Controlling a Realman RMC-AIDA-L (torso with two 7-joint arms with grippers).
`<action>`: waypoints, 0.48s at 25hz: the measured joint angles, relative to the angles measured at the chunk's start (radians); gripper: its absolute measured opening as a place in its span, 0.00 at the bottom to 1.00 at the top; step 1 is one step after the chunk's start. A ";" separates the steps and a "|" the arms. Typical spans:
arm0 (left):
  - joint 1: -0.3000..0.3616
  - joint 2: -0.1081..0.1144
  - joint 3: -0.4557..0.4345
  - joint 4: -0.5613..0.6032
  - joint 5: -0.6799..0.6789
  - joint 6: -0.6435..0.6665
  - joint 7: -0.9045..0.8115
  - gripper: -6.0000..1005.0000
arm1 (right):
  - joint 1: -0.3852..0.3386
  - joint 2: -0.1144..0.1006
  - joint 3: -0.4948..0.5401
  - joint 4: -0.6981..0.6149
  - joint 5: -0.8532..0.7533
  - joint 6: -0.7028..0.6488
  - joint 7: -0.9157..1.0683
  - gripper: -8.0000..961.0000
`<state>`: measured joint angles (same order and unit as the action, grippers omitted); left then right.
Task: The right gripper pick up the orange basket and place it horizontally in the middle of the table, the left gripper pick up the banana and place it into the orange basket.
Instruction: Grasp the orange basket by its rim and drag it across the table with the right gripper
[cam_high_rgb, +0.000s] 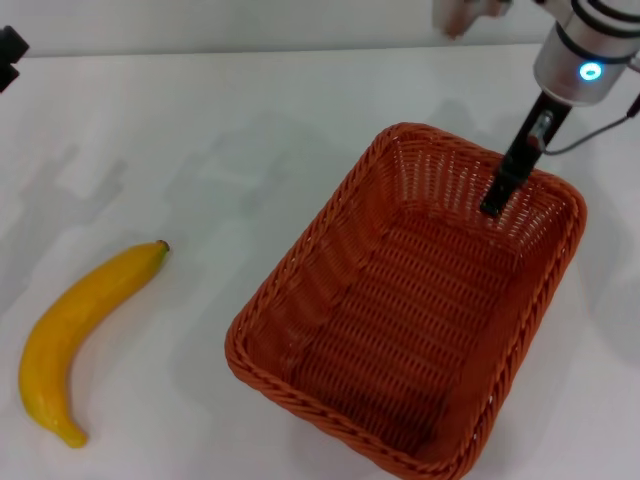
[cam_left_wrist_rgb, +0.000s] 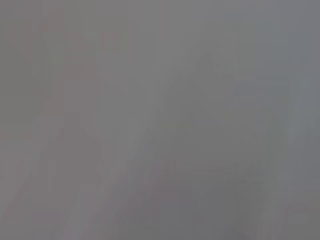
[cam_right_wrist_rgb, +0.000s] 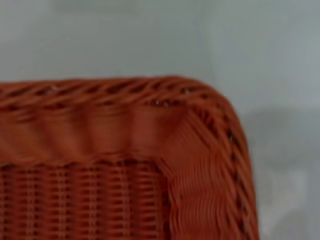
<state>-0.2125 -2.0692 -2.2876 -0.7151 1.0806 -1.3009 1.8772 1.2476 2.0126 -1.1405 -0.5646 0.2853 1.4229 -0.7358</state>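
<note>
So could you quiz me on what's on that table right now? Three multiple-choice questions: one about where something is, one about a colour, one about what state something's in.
1. Where does the banana lie?
A. On the table, to the robot's left of the orange basket
B. Inside the basket
C. On the basket's rim

2. What colour is the ring light on the arm above the basket?
A. Red
B. Blue
C. Green

3. What does the basket hold?
A. Two bananas
B. A cloth
C. No fruit; only the right gripper reaches into it

Answers: 1 A, the banana rests on white tabletop, apart from the basket. 2 B, the ring glows blue. 3 C, the woven floor is bare, and a black finger dips in by the far wall.
</note>
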 joint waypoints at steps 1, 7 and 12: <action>-0.002 0.000 0.000 0.003 0.000 0.000 0.000 0.79 | -0.001 0.000 -0.003 0.010 0.000 -0.006 -0.003 0.85; -0.021 -0.002 0.001 0.025 0.002 0.000 0.001 0.79 | -0.004 0.000 -0.024 0.035 0.000 -0.020 -0.022 0.85; -0.026 -0.002 0.001 0.031 0.002 0.005 0.004 0.79 | -0.006 0.000 -0.026 0.032 0.006 -0.014 -0.035 0.76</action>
<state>-0.2383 -2.0716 -2.2871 -0.6839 1.0831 -1.2957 1.8811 1.2419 2.0125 -1.1668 -0.5331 0.2910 1.4088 -0.7704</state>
